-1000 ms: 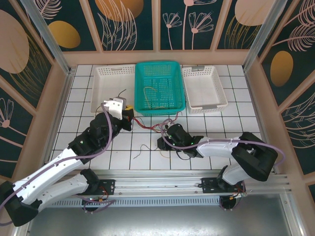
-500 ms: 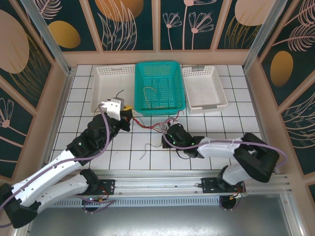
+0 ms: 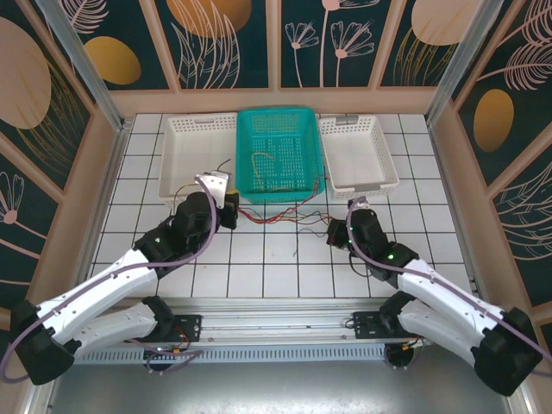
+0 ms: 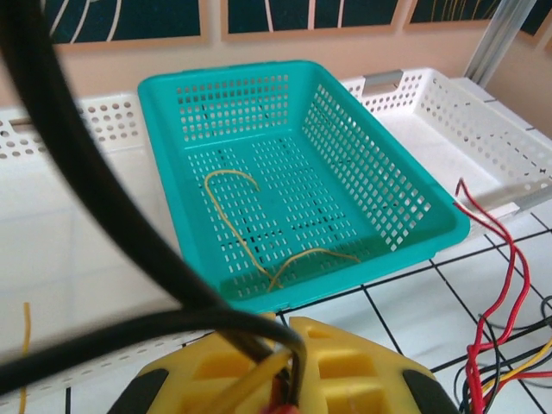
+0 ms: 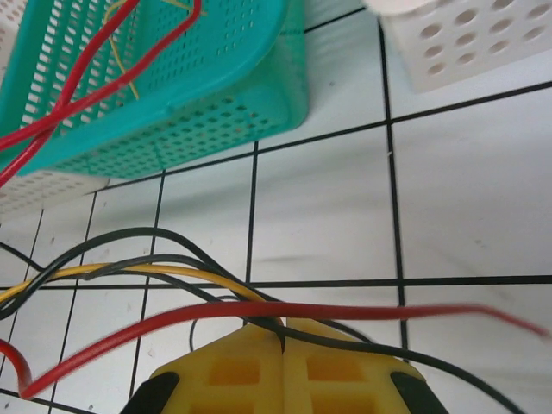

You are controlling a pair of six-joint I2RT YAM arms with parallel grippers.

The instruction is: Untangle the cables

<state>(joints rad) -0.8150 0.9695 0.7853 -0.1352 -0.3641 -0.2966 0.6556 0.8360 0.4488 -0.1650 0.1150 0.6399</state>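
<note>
On the white tiled surface [image 3: 259, 274], the cables [image 3: 285, 216] run mid-surface, just in front of the teal basket [image 3: 285, 195]. They stretch between my left end effector [image 3: 231, 207] and right end effector [image 3: 334, 231], both clenched on them. I judge that pulling further apart could cinch the tangle tighter or slip a wire free.

red cable [image 5: 362, 308] blurs toward its right end.

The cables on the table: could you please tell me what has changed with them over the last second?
The right tool shut on the cables and pulled rightward, away from the left tool, drawing the bundle out between them. The left tool kept its grip, shifting only slightly. The teal basket and the yellow wire inside stayed put.
</note>
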